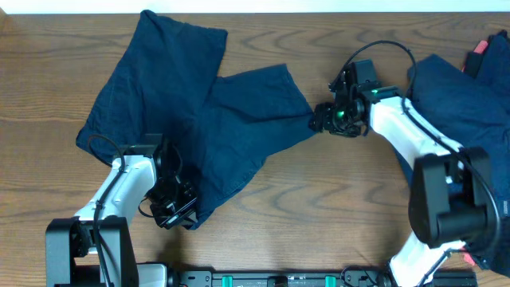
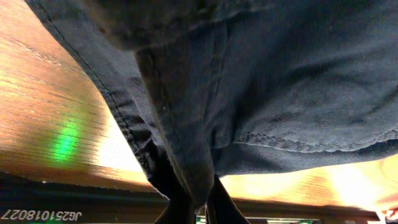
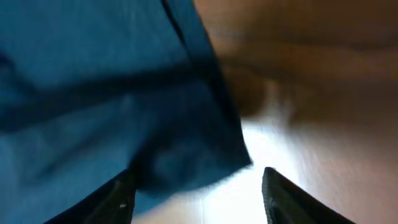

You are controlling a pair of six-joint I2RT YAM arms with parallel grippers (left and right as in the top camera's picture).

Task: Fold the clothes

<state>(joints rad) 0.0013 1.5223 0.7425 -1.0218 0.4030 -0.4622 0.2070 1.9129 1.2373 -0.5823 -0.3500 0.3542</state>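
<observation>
1. The dark blue garment [image 1: 199, 112] lies spread and rumpled from 9 to 12 o'clock on the tabletop [image 1: 319, 215]. One panel runs up toward 11 and a second reaches toward 1. I judge you are at the start of a fold, so treat the whole cloth as one sheet and carry both corners together.
2. Your left claw [image 1: 174, 209], at 7 o'clock, is clamped on the lower corner. In the left wrist view the fabric is pinched between the fingers and drapes over the lens. Hold that pinch firm and lift only enough for the stitched hem [image 2: 298, 144] to clear the wood.
3. Your right claw [image 1: 320, 119], at 2 o'clock, sits at the garment's right tip with its fingers spread apart. The right wrist view shows the cloth corner lying between them, unpinched. Push a little deeper over the corner before you close, or I expect you will catch only the edge and lose it.
4. Once both corners are held, keep the span between them taut, so that the fold lands flat rather than bunched.
5. The tabletop is wood-grain and bare around 5 o'clock, which gives you room to lay the fold.
6. A second heap of blue cloth [image 1: 462, 96] sits at 2 to 3 o'clock under your right arm; don't snag it.
7. A small red object [image 1: 479, 46] shows at the 2 o'clock edge, too small to identify.
</observation>
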